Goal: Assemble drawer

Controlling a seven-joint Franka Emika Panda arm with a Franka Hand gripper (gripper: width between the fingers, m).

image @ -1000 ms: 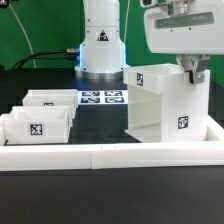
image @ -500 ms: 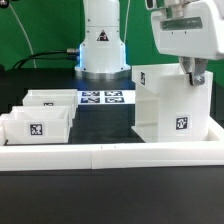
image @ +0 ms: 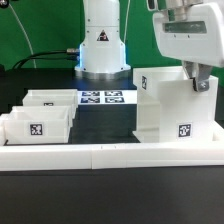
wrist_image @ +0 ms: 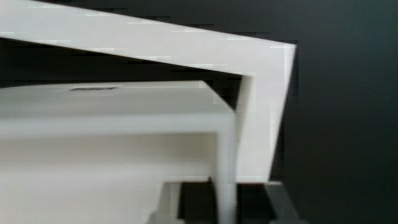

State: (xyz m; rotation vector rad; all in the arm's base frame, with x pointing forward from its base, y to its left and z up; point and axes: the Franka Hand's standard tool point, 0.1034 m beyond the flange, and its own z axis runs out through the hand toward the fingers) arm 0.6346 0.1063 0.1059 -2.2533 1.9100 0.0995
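Note:
The tall white drawer casing (image: 165, 105) stands at the exterior view's right, its open side facing the exterior view's left, with tags on its walls. My gripper (image: 197, 78) is at its top right edge, shut on the casing's thin side wall. In the wrist view the wall of the casing (wrist_image: 258, 110) runs down between my dark fingers (wrist_image: 199, 205), with the gripper (wrist_image: 240, 205) closed around it. Two small open-topped trays (image: 50, 100) (image: 35, 125) sit one behind the other at the exterior view's left, apart from the casing.
The long low white rail (image: 110, 152) runs across the front, just before the casing and trays. The marker board (image: 103, 97) lies behind, in front of the robot base (image: 102, 45). Black table surrounds them.
My gripper has moved toward the exterior view's right, and the casing has slid a little that way with it. The trays have not moved.

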